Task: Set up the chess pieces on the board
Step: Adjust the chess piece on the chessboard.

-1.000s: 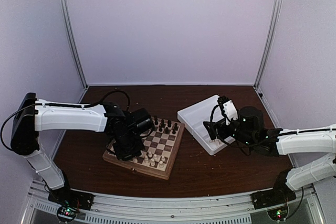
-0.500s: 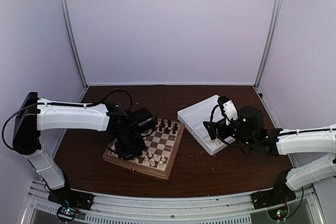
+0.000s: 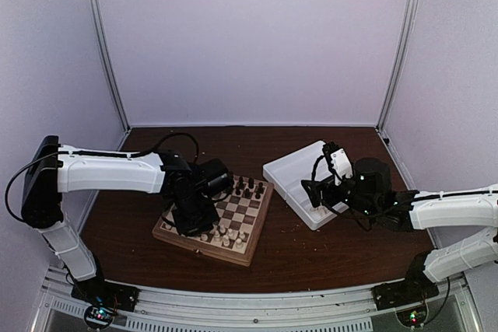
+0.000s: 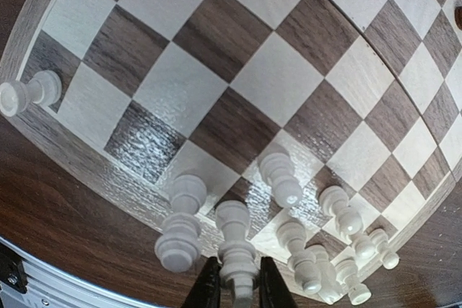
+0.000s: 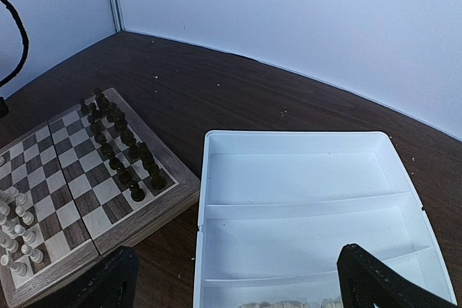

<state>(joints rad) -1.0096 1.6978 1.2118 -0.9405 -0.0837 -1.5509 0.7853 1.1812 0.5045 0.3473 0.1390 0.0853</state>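
Top view: left gripper [image 3: 194, 221] is down over the board [image 3: 247, 209], lower left of centre. Right gripper [image 3: 314, 192] hangs over the white tray [image 3: 289, 169], centre-right, on the dark worktop [image 3: 311, 254]. Left arm's the nearer one to the board.

Left wrist: gripper pinched narrow round a cream piece [image 4: 237, 239] at bottom centre. Long axis upright, in line w/ the fingers, base toward the near-edge row. Touching the square or not, can't tell. Other cream pieces [image 4: 339, 214] crowd just beside it, lower right, so release prob. wants a straight lift.

Right wrist: jaws spread wide, nothing held, tray right below. Dark pieces [image 5: 119, 146] lined up on the board, frame left.
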